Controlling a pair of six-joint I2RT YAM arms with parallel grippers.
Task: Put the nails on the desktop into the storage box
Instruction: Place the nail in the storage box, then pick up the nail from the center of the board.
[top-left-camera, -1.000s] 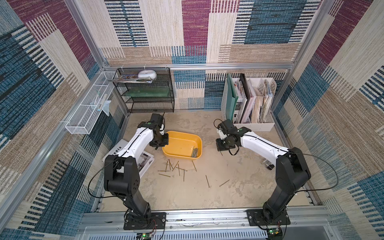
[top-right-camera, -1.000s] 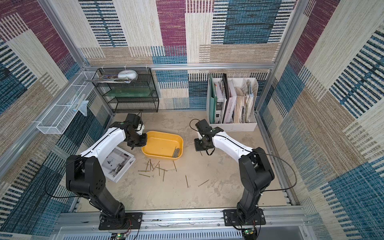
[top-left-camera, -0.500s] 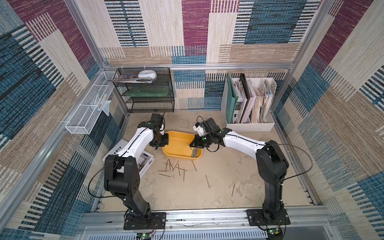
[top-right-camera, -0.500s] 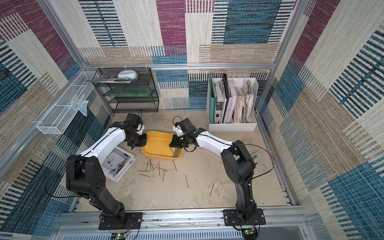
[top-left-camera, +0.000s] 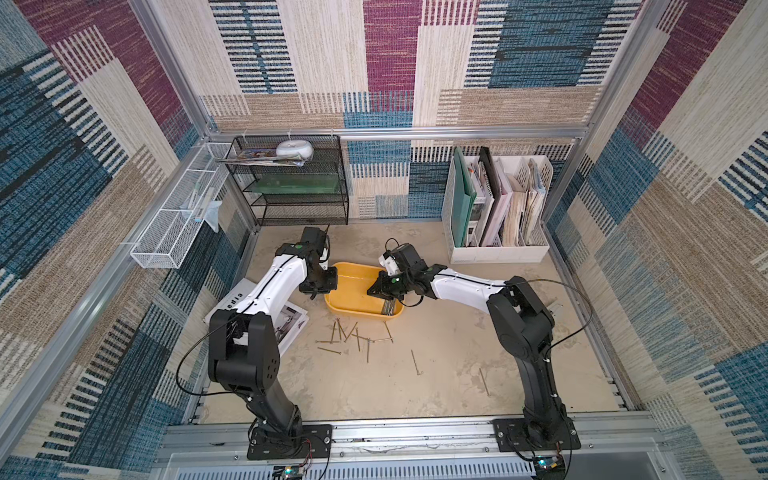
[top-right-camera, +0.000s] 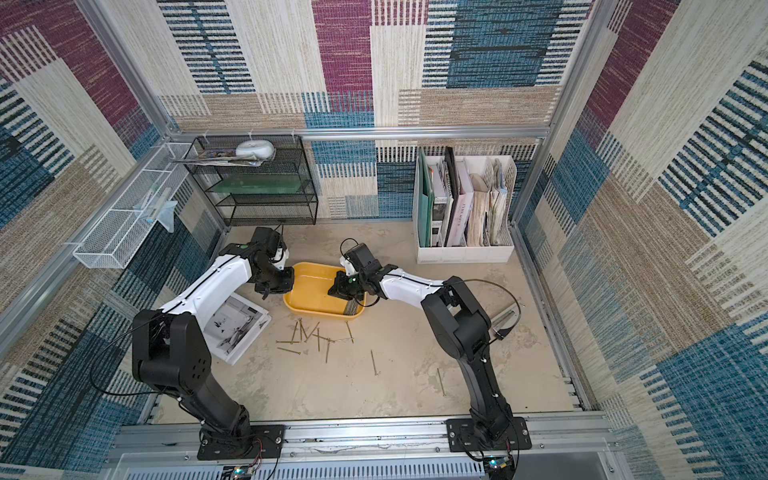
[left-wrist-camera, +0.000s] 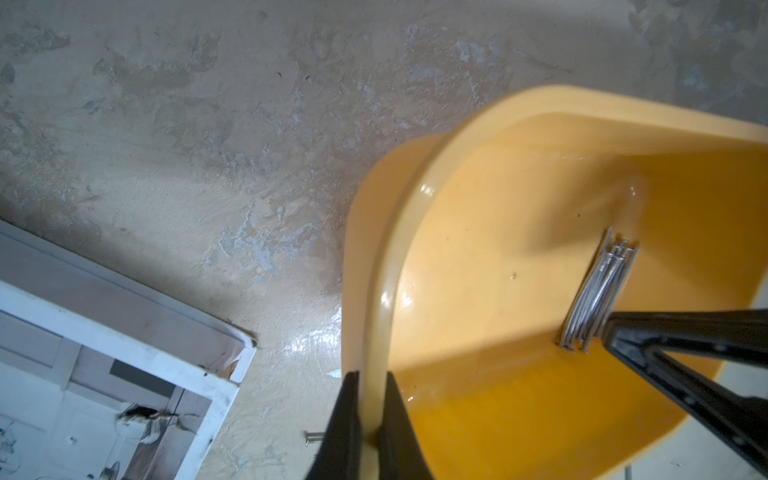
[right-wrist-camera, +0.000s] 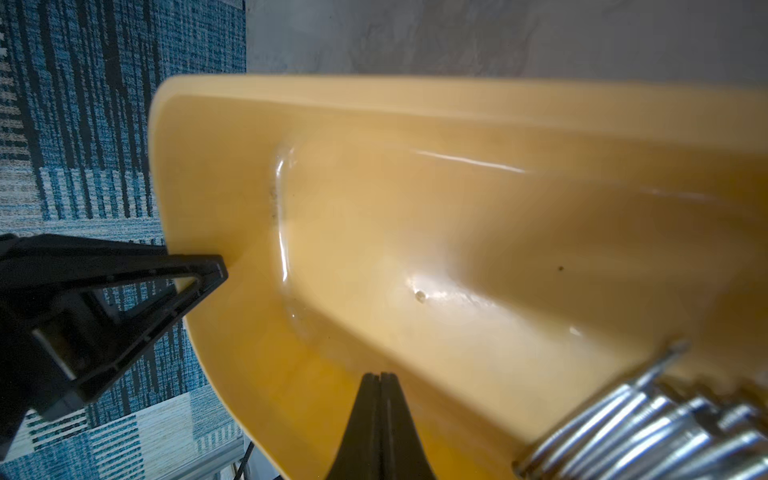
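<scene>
Swung leftward since a second ago, off the bare desktop near the white file organiser and in over the storage box: right gripper, now reaching down inside the box's right-hand end. Clenched flat, jaw against jaw, with nothing visible between them. Hangs just beside a tidy bundle of nails lying along the end wall on that side; whether touching it, cannot tell. Unmoved at the opposite end: left gripper, pinched on the box's rim, one finger inside the wall and one outside. Box itself out on the desktop between the two arms, next to a magazine. Still outside, just in front of the box: a loose tangle of stray nails, plus two more lying singly, well apart, farther toward the right arm's base.
</scene>
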